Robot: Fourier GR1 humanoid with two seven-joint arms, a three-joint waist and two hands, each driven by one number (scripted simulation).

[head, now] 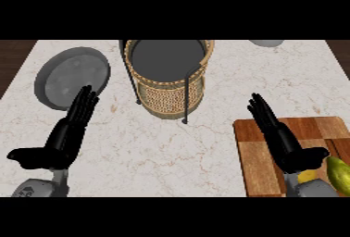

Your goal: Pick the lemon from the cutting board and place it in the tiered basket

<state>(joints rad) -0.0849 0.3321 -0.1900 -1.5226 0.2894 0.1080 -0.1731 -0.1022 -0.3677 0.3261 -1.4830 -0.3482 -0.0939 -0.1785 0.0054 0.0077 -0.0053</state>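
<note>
A wooden cutting board lies at the lower right of the marble counter. On its right end sits a yellow-green fruit, with a smaller yellow patch showing just behind my right wrist. My right hand hovers over the board with straight fingers pointing away, holding nothing. The lemon is mostly hidden beneath its wrist. The wicker tiered basket on a black wire frame stands at the top centre. My left hand rests open at the lower left.
A round grey plate lies at the upper left, just beyond my left fingertips. A pale rounded object peeks in at the top right edge. Dark floor borders the counter on both sides.
</note>
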